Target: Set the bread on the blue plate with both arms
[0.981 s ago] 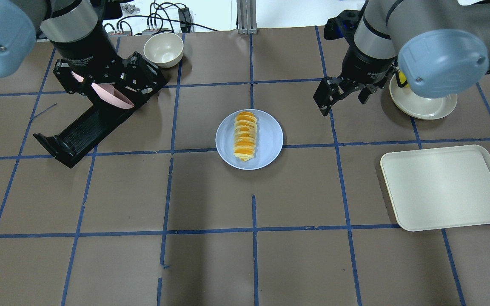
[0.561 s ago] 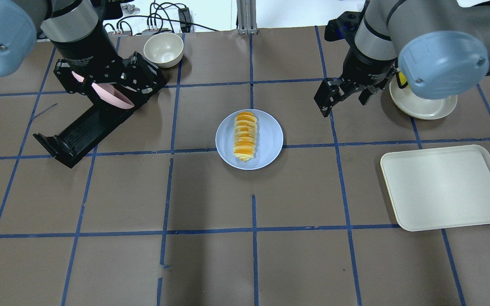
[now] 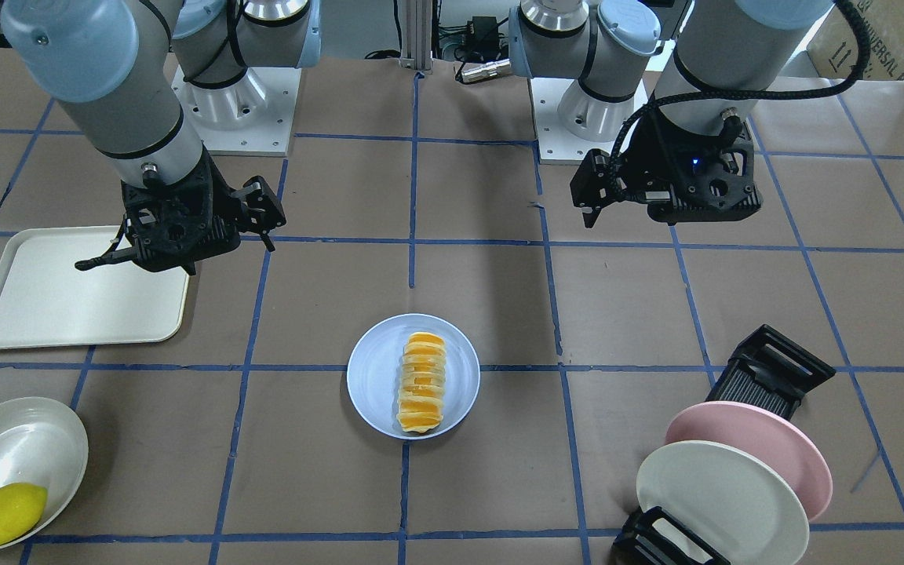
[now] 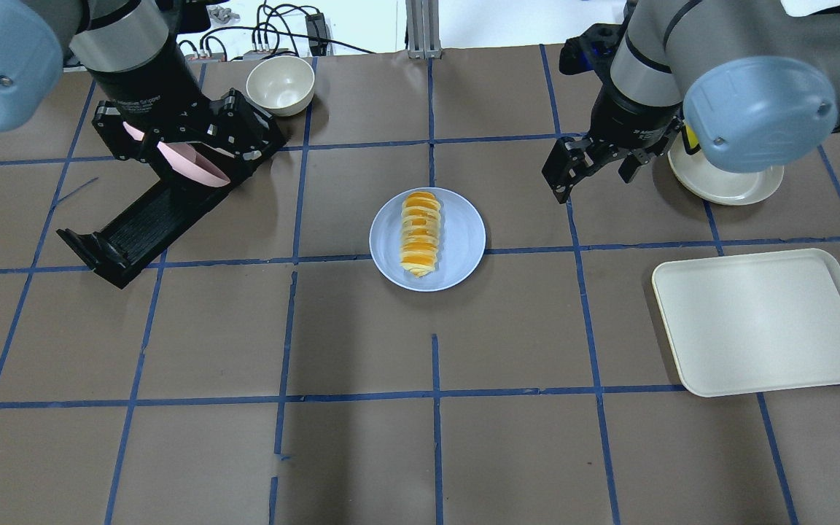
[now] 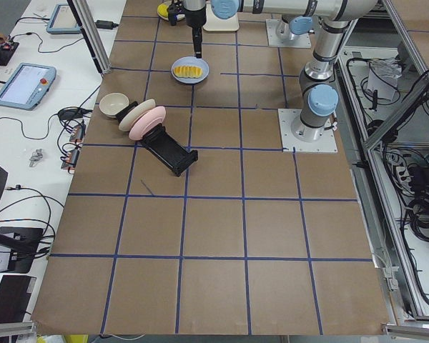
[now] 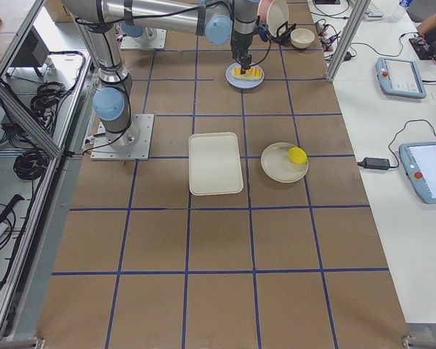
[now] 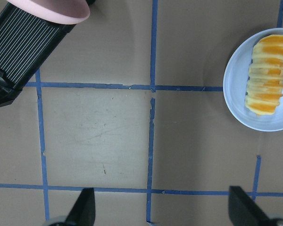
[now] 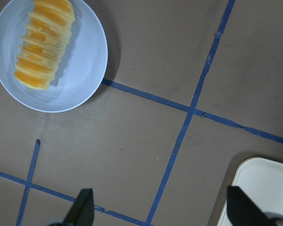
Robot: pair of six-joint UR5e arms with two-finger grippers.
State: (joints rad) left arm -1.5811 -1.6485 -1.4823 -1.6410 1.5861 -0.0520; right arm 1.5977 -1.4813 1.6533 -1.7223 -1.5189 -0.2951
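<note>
The bread [image 4: 420, 233], an orange and cream ridged roll, lies lengthwise in the blue plate [image 4: 464, 240] at the table's middle. It also shows in the front view [image 3: 421, 382] on the plate [image 3: 373, 377]. My left gripper [image 4: 179, 142] is open and empty, raised beside the dish rack, well left of the plate. Its wrist view shows the bread [image 7: 268, 75] at upper right. My right gripper [image 4: 591, 171] is open and empty, raised right of the plate. Its wrist view shows the bread [image 8: 42, 44] at upper left.
A black dish rack [image 4: 135, 226] holds a pink plate [image 3: 766, 447] and a white plate [image 3: 719, 502] on my left. A cream bowl [image 4: 280, 84] sits behind it. On my right are a cream tray [image 4: 763, 321] and a white dish [image 3: 12, 447] holding a lemon [image 3: 5, 514].
My right gripper has shifted slightly to the right, away from the plate. The left arm, bread and plate have not moved.
</note>
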